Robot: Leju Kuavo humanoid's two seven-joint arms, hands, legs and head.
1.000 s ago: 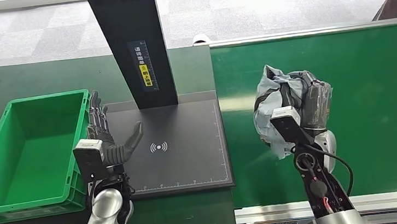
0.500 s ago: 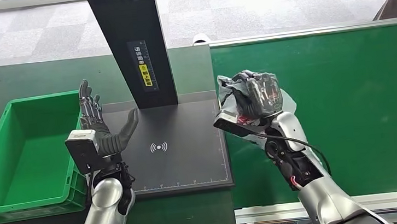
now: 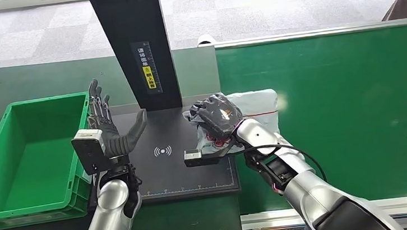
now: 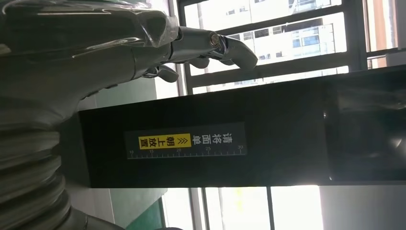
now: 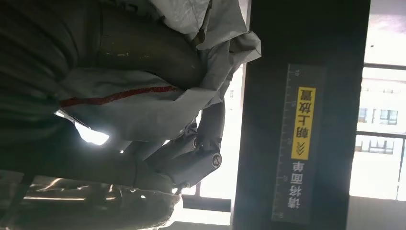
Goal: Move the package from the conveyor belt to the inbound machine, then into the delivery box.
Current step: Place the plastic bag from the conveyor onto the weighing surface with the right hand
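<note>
right hand [image 3: 219,115] grips crumpled grey plastic package [image 3: 254,104] over black scanner platform [image 3: 195,169]; left hand [image 3: 107,136] hovers spread, holding nothing.

A parcel-sorting station inside an office-style building is showing itself here: a green conveyor belt [image 3: 358,105] with aluminium edging is running just beside a black inbound machine [image 3: 181,145], whose flat scanning pad is carrying a wireless symbol and whose upright post [image 3: 138,42] is bearing a yellow label. A green plastic delivery box [image 3: 30,154] is sitting on the machine's other side, grey carpet tiles [image 3: 270,7] lying beyond it.
</note>
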